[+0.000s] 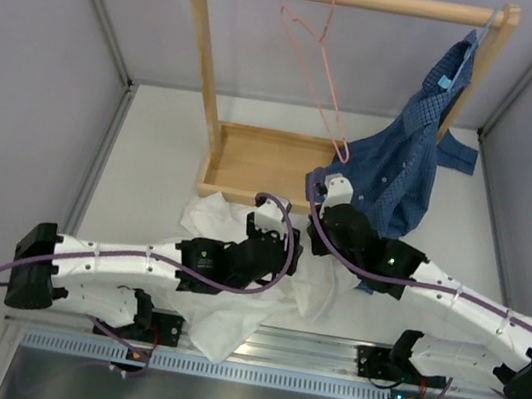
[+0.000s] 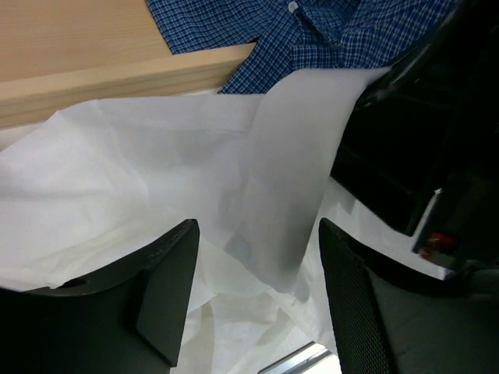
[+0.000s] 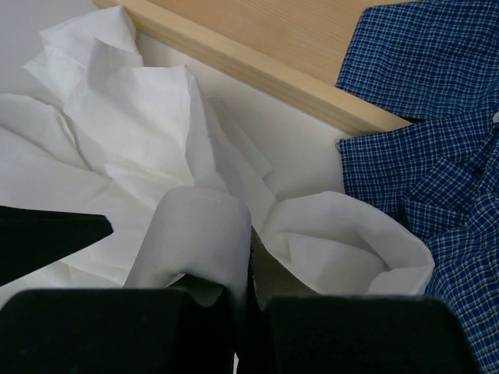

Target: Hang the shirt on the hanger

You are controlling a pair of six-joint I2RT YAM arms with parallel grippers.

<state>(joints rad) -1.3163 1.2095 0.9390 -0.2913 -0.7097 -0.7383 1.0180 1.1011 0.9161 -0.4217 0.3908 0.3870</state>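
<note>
The white shirt (image 1: 230, 300) lies crumpled on the table in front of the wooden rack, between and under my two arms. The pink wire hanger (image 1: 319, 71) hangs bare from the rack's rod, tilted. My left gripper (image 2: 257, 261) is open just above the white cloth (image 2: 156, 179), with nothing pinched between its fingers (image 2: 168, 288). My right gripper (image 3: 249, 292) is shut on a raised fold of the shirt (image 3: 199, 230); more of the cloth bulges to its right (image 3: 343, 241). The two grippers are close together near the rack's front edge.
The wooden rack has a tray base (image 1: 252, 162) and a top rod (image 1: 378, 2). A dark blue checked shirt (image 1: 407, 171) hangs at the rod's right end and drapes onto the tray beside my right gripper. Grey walls stand on both sides.
</note>
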